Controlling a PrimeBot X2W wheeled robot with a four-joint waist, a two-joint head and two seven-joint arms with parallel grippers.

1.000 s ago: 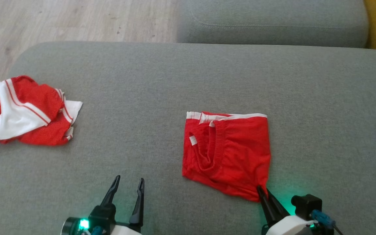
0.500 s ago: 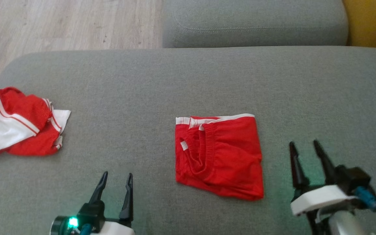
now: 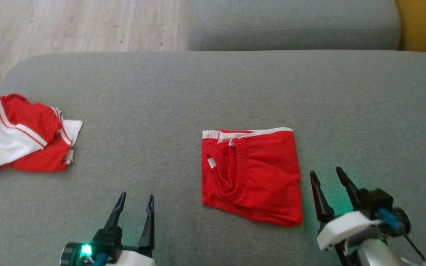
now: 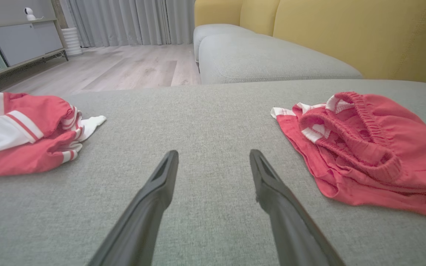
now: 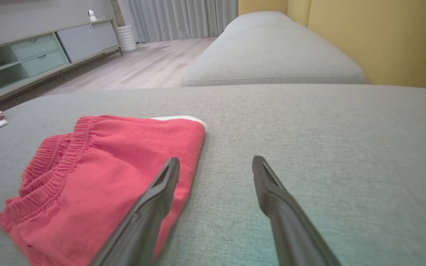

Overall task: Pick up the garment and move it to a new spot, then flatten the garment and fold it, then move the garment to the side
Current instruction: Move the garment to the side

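Observation:
The garment [image 3: 252,175], red shorts with a white hem band, lies folded into a rough square on the grey sofa cushion [image 3: 213,85]. It also appears at the right of the left wrist view [image 4: 364,147] and at the lower left of the right wrist view [image 5: 105,177]. My right gripper [image 3: 327,173] stands open just right of the garment, above the cushion, with nothing between its fingers. My left gripper [image 3: 136,197] is open too, well left of the garment, holding nothing.
A second crumpled red and white garment [image 3: 17,135] lies at the cushion's left edge. Behind are another grey cushion [image 3: 294,24], a yellow backrest [image 3: 425,26] at the right, and wooden floor [image 3: 68,26] at the far left.
My right gripper has let go of the garment's near right corner, opened, and drawn away to its right. The garment now lies flat. The camera has shifted slightly.

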